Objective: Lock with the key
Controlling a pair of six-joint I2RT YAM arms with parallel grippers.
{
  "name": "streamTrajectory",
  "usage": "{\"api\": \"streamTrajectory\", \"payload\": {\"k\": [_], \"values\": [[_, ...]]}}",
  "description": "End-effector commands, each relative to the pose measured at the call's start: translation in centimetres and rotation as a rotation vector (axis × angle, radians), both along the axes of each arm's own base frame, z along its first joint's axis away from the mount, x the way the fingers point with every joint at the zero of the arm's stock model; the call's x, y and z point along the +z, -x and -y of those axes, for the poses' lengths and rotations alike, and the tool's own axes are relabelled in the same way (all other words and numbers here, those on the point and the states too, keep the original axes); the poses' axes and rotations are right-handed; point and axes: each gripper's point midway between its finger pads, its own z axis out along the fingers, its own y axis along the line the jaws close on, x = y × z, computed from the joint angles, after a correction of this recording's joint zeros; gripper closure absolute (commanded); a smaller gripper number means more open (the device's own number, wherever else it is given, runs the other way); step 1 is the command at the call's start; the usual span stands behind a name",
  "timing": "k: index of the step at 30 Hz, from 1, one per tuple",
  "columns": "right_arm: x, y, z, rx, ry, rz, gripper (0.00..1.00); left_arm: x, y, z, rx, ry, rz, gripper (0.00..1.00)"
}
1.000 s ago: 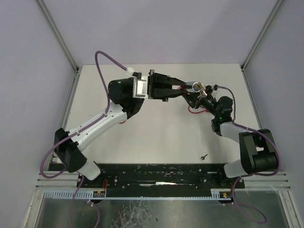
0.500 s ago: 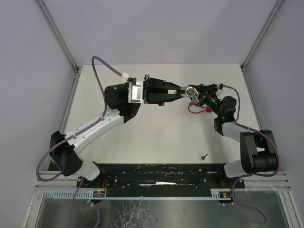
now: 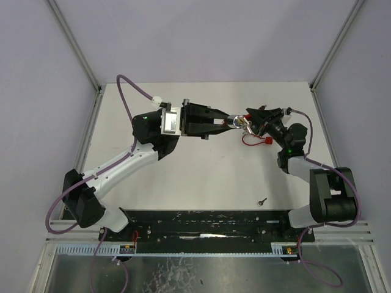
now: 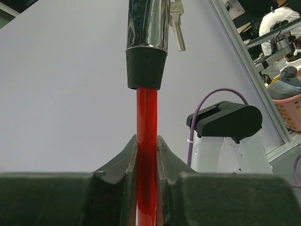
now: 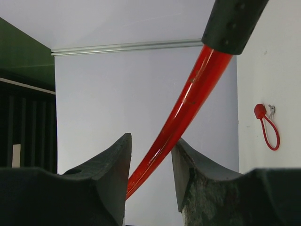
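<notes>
Now you are shifting the red cable (image 4: 146,108) leftward, clamped in your left gripper (image 4: 146,146); your half-open right gripper (image 5: 150,150) is straddling it, off the key (image 4: 177,23)

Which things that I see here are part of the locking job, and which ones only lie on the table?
Part of the job: red cable, clamped in the left gripper; chrome lock body on its end; key hanging beside the body.
Only lying about: small red loop with a tag; small dark metal piece near the arms' bases.
</notes>
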Motion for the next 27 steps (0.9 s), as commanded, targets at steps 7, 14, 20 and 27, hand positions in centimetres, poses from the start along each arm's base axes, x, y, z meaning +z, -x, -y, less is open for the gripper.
{"api": "streamTrajectory", "payload": {"k": [7, 14, 20, 27], "values": [[2.6, 0.1, 1.6, -0.076, 0.000, 0.109, 0.51, 2.2, 2.7, -2.7, -0.018, 0.101, 0.059, 1.00], [3.0, 0.1, 1.9, -0.091, 0.019, 0.143, 0.66, 1.4, 2.4, -2.4, -0.013, 0.084, 0.034, 1.00], [4.5, 0.4, 2.0, -0.121, 0.146, 0.302, 0.99, 0.4, 0.5, -1.8, 0.024, 0.056, -0.069, 1.00], [5.4, 1.5, 1.2, -0.106, 0.648, 0.648, 1.00, -0.2, -5.2, -3.6, 0.096, 0.070, -0.344, 1.00]]}}
